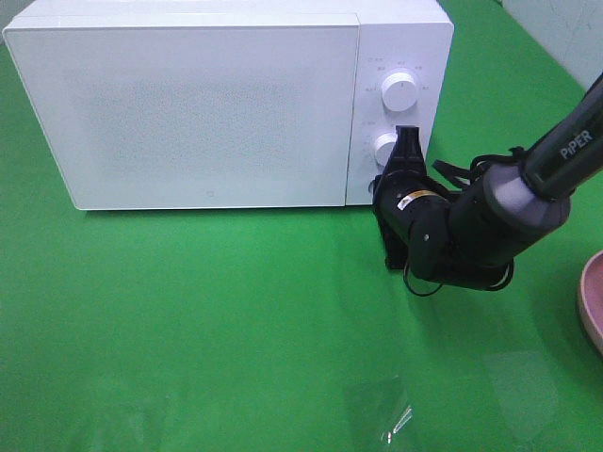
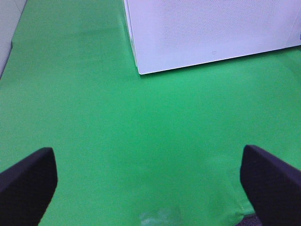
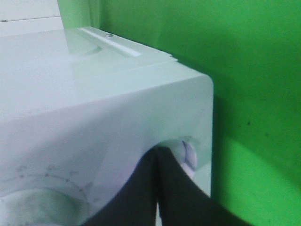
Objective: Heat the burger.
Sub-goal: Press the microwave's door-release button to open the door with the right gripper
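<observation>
1. Spreading beneath both grippers, the green cloth covers the whole work surface.
2. The white microwave stands directly ahead of the right gripper, with its door shut. Its lower front corner lies ahead of the left gripper, well apart from it.
3. The right gripper has its two dark fingers pressed together with nothing between them. Their tips sit at the microwave's control panel, just beside the lower knob.
4. The left gripper hangs over bare cloth, its fingers spread wide and holding nothing.
5. A pink plate shows only its rim, to the right of the right gripper at the edge of the high view.
6. The upper knob sits above the right gripper's fingertips.
7. The burger shows in no view, so its place, its long axis and its facing cannot be told.
</observation>
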`<state>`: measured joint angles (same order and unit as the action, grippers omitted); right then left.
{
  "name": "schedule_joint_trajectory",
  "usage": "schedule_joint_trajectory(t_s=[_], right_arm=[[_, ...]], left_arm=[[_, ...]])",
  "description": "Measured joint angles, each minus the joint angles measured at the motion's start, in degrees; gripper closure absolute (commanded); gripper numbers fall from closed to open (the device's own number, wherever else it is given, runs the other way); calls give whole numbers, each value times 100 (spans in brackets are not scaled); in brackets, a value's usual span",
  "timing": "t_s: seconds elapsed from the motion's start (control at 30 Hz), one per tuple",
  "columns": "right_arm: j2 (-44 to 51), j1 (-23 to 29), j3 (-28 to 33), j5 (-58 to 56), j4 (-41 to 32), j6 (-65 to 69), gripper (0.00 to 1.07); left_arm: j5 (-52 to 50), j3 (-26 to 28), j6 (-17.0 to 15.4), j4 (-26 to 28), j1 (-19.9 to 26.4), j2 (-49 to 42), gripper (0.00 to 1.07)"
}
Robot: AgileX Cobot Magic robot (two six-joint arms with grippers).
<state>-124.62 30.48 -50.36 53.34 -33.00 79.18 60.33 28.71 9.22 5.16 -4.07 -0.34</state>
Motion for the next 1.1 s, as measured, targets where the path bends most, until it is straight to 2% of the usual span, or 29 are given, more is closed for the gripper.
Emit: schedule_joint_trajectory(t_s=[0.33,0.9,1.1], right_arm=[[-6,-143,-241,-636,138,-407,107],[-6,-143,-246,-647,126,-453,107],[97,-201,-97,-607,332,-464,107]], left_arm=[[0,0,0,0,0,0,9],[-6,0,0,0,0,0,9],[-6,0,0,0,0,0,9]])
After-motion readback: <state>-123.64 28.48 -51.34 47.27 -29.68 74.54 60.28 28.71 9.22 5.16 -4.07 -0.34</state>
